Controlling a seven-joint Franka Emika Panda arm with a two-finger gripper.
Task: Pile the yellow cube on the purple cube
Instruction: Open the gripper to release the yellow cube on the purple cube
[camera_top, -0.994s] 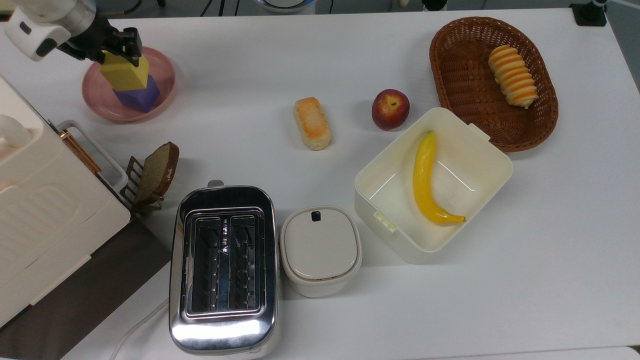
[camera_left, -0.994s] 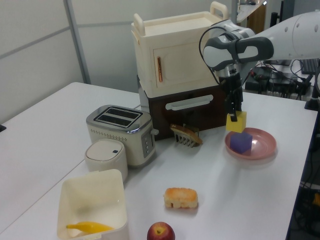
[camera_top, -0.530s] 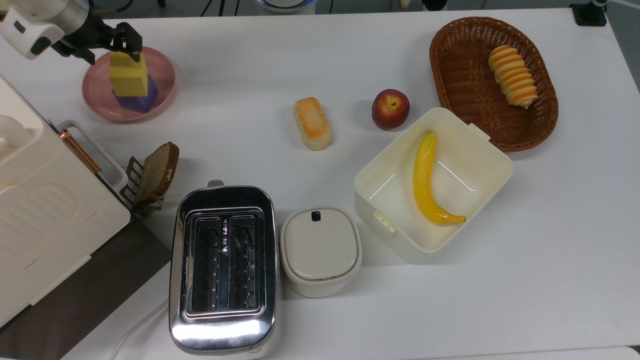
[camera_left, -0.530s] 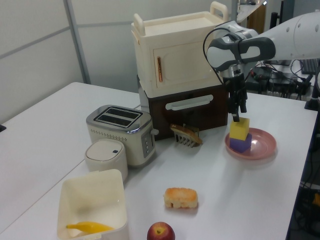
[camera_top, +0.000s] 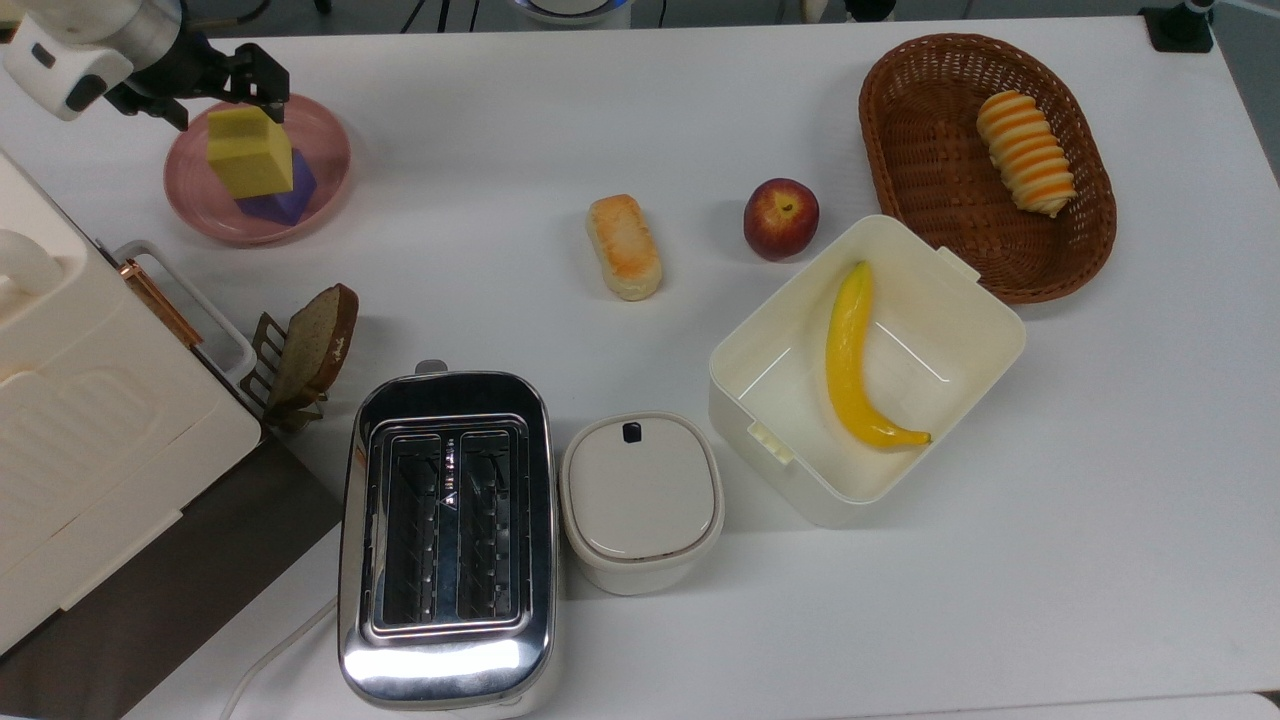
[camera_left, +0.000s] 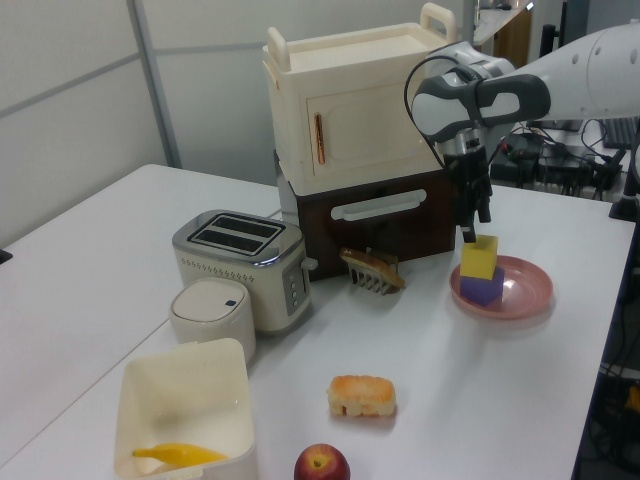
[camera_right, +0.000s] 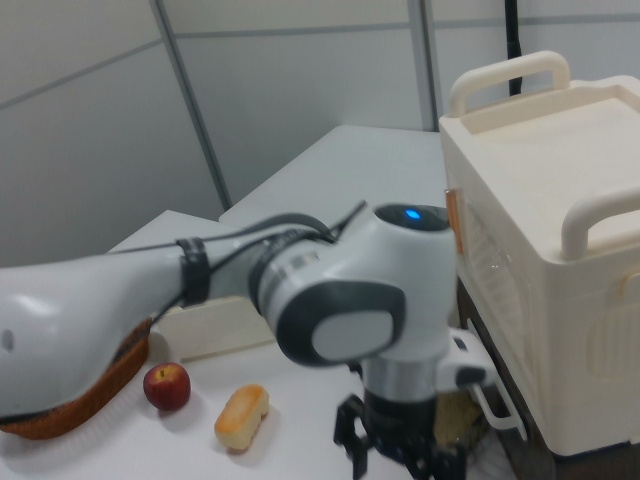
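The yellow cube (camera_top: 250, 152) rests on top of the purple cube (camera_top: 285, 197), both inside a pink plate (camera_top: 325, 150) at the top view's upper left. It sits slightly turned against the block below. My gripper (camera_top: 210, 92) hovers just above the yellow cube, open, with a black finger on either side of the block's top and nothing held. In the left view the fingertips hang right over the yellow cube (camera_left: 479, 258), which stands on the purple cube (camera_left: 484, 289). The right view has the gripper (camera_right: 400, 465) pointing down from the wrist.
A cream cabinet (camera_top: 90, 400) and a toast rack with a slice (camera_top: 310, 345) stand close to the plate. Farther off are a toaster (camera_top: 447, 535), a lidded pot (camera_top: 640, 500), a bread roll (camera_top: 624, 246), an apple (camera_top: 781, 218), a box (camera_top: 990, 330) holding a banana (camera_top: 850, 350), and a wicker basket (camera_top: 890, 110).
The gripper lowered the yellow cube onto the purple cube, let go and rose a little. The yellow cube now stands free, slightly turned.
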